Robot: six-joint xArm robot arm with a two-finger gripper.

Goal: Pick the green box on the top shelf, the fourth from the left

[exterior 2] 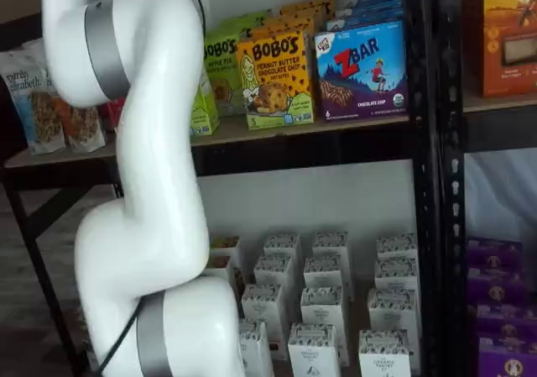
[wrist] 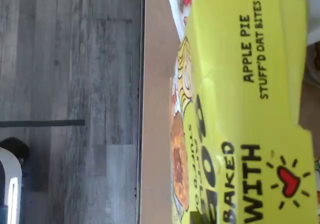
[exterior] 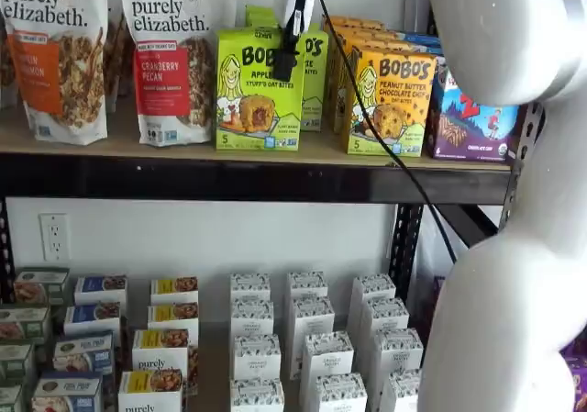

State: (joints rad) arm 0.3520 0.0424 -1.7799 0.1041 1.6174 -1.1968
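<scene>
The green box (exterior: 260,89) stands upright at the front edge of the top shelf (exterior: 257,178), its printed face turned outward. A white granola bag with a red label (exterior: 171,56) is just beside it on one side, and a yellow-orange box (exterior: 392,100) sits near it on the other. Past the yellow-orange box is a purple bar box (exterior: 472,118). Behind the green box a second green box of the same kind shows in part.

The gripper (exterior: 286,63) hangs down from above, its black fingers over the upper part of the green box's front. The fingers look clenched on the green box, though their tips are small and hard to make out. A black cable (exterior: 385,146) trails from the gripper across the yellow-orange box.

In the wrist view the green box (wrist: 240,114) fills most of the picture, lying along the tan shelf board (wrist: 157,109), with grey floor (wrist: 70,84) beyond the board's edge.
</scene>
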